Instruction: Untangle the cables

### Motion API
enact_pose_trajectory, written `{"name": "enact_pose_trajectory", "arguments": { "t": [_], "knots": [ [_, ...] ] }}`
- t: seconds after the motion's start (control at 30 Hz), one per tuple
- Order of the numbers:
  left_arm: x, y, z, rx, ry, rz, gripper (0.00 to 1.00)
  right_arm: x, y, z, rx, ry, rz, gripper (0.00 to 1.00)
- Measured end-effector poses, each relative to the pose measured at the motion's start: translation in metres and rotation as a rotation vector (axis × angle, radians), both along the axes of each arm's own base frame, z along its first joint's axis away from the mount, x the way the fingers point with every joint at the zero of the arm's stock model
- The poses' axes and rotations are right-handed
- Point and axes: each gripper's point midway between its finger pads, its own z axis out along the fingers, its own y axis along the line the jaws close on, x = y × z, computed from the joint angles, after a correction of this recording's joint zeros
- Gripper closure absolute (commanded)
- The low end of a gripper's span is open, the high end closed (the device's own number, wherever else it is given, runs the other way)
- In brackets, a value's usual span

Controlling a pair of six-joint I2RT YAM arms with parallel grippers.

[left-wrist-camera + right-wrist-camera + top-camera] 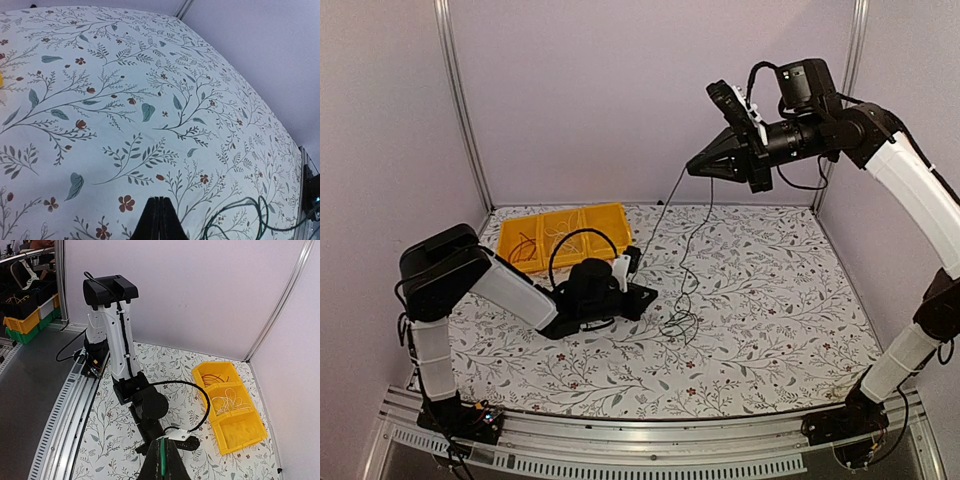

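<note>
Right gripper point(697, 165) up high, clamped on thin cable point(680, 322) that hangs to the table point(780, 300). Left gripper point(642, 292) low, fingers pressed together.

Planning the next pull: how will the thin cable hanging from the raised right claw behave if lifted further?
Likely very floppy: the cable dangles in wavy kinks from the right claw. Probably light, as thin as it looks. Its snarl on the table may drag along rather than loosen.
</note>
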Motion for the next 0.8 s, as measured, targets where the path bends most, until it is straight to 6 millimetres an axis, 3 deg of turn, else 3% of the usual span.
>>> {"name": "enact_pose_trajectory", "arguments": {
  "t": [0.1, 0.27, 0.53, 0.7, 0.8],
  "knots": [
    [-0.001, 0.016, -0.009, 0.032, 0.020, 0.039, 0.98, -0.002, -0.008, 0.012, 0.020, -0.030, -0.012, 1.00],
    [-0.001, 0.055, -0.025, 0.108, 0.069, 0.138, 0.86, -0.005, -0.013, 0.025, 0.046, -0.037, -0.016, 1.00],
    [-0.014, 0.107, -0.034, 0.170, 0.113, 0.267, 0.74, -0.001, -0.013, 0.036, 0.077, -0.031, -0.037, 1.00],
    [-0.027, 0.116, -0.019, 0.136, 0.073, 0.261, 0.67, 0.005, -0.012, 0.038, 0.085, -0.020, -0.065, 1.00],
    [-0.046, 0.100, 0.007, 0.086, -0.022, 0.166, 0.60, 0.010, -0.011, 0.037, 0.086, -0.014, -0.083, 1.00]
  ]
}}
